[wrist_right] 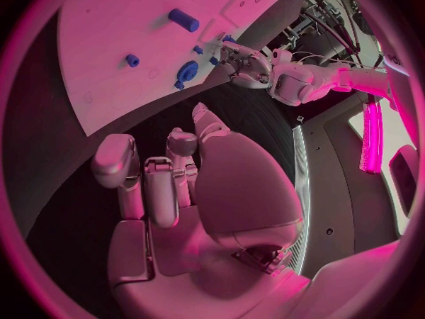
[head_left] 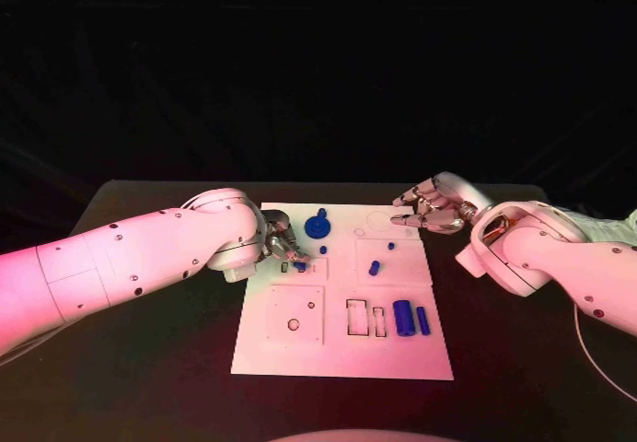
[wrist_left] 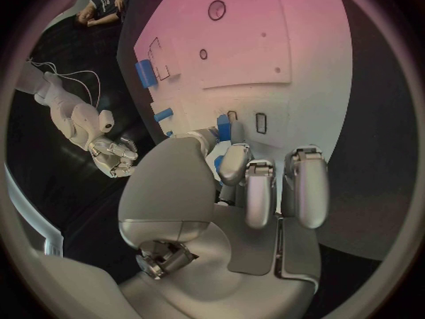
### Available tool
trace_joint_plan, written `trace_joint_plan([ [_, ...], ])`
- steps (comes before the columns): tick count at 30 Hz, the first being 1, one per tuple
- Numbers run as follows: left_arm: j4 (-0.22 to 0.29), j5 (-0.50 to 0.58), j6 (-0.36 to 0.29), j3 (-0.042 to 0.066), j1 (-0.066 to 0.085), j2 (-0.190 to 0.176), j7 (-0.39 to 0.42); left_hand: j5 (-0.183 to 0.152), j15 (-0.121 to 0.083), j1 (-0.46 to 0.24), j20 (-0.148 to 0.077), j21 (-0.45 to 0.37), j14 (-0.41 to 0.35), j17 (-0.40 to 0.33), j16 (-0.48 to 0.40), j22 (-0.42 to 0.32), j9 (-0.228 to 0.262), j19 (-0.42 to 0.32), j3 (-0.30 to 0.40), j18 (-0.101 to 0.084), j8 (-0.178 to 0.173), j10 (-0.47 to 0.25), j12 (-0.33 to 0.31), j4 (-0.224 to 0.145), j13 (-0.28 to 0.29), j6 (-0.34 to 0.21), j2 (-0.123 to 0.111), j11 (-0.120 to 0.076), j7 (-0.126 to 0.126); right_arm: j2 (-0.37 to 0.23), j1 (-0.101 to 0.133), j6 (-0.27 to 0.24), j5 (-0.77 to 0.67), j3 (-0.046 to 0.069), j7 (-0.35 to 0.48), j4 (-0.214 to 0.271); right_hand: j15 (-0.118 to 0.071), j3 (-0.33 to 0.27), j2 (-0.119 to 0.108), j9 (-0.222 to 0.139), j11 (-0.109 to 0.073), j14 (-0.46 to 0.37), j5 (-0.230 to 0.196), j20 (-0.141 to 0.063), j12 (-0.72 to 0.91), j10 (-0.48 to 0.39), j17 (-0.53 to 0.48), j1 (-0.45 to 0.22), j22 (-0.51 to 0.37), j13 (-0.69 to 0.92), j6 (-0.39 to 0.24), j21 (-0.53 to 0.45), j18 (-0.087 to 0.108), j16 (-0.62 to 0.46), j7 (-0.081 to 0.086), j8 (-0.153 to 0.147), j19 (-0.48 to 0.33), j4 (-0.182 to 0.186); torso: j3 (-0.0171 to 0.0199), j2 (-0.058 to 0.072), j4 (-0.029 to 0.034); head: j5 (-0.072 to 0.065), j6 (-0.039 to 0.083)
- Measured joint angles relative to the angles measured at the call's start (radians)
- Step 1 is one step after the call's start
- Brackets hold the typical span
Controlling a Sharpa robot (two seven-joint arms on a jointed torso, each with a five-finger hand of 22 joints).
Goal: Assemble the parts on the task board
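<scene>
The white task board (head_left: 342, 354) lies mid-table. My left hand (head_left: 280, 242) reaches over the board's left side and pinches a small blue part (head_left: 301, 266) between thumb and a finger, just above narrow slots (wrist_left: 261, 122); the same part (wrist_left: 223, 128) shows at the fingertips in the left wrist view. My right hand (head_left: 432, 210) hovers at the board's far right corner, fingers loosely bent and apart, holding nothing. A round blue part (head_left: 318, 224) and a short blue peg (head_left: 375, 268) lie on the board. Two blue cylinders (head_left: 403, 317) lie side by side near the right edge.
The black table (head_left: 531, 368) surrounds the board. Rectangular cut-outs (head_left: 358, 317) and a square plate with a round hole (head_left: 295, 323) mark the board's near half. Small blue pegs (head_left: 323, 250) dot its far half. In the right wrist view the round blue part (wrist_right: 187, 71) lies beside my left hand (wrist_right: 244, 62).
</scene>
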Motion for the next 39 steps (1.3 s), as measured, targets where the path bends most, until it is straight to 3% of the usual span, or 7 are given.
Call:
trace_joint_plan([
  [5,0.026,-0.035,-0.091,0.000,-0.031,-0.017,0.006,-0.002,0.000,-0.007,0.000,0.000,0.000,0.000,0.000,0.000,0.001,0.000,0.006,0.000,0.000,0.000,0.006,-0.004,0.003,0.003,-0.006,0.000,0.000,-0.002,-0.001,-0.001,0.009,0.000,0.001,0.000,0.000,0.000,0.000,0.000,0.000,0.000,0.000,0.000,0.000,0.000,0.000,0.000,-0.002,0.000,0.000,0.000,0.000,0.000,0.000,0.000,0.000,0.000,0.0025,-0.003,0.0046,0.002,-0.002],
  [11,0.041,-0.084,-0.160,0.000,-0.051,-0.019,0.008,-0.003,0.000,-0.008,0.000,0.000,0.000,0.000,0.000,0.000,0.003,0.000,0.012,0.000,0.000,0.004,0.006,-0.004,0.004,0.004,-0.008,-0.003,0.000,-0.003,-0.001,-0.002,0.021,0.000,0.002,0.001,0.000,-0.003,0.000,0.000,-0.003,0.000,0.000,0.000,0.000,-0.003,0.000,0.000,-0.004,-0.002,0.000,0.000,0.000,0.000,0.000,0.000,0.000,0.003,0.0042,-0.006,0.0081,0.004,-0.005],
  [20,0.044,-0.147,-0.184,0.000,-0.057,-0.017,0.007,-0.003,0.000,-0.012,0.000,0.000,0.000,0.000,0.000,0.000,0.004,0.000,0.014,0.000,0.004,0.007,0.011,-0.006,0.008,0.005,-0.009,0.000,0.001,-0.003,-0.001,-0.002,0.030,0.000,0.003,0.001,0.000,-0.003,0.000,0.000,-0.003,0.000,0.000,0.000,0.000,-0.003,0.000,0.000,-0.004,-0.002,0.000,0.000,0.000,0.000,0.000,0.000,0.000,0.003,0.0052,-0.007,0.0091,0.003,-0.003],
  [39,0.029,-0.183,-0.125,0.003,-0.060,0.008,0.003,-0.019,0.000,-0.021,0.000,0.000,0.000,0.000,0.000,0.000,0.010,0.000,0.026,0.000,0.003,0.011,0.011,-0.009,0.011,0.011,-0.018,-0.004,0.000,-0.005,-0.001,0.004,0.035,-0.001,0.003,0.004,0.000,-0.003,0.000,0.000,-0.003,0.000,0.003,0.000,0.000,-0.003,0.000,0.000,-0.007,-0.003,0.000,-0.001,0.000,-0.004,0.000,0.000,0.000,0.003,0.0040,-0.005,0.0103,-0.004,-0.008],
])
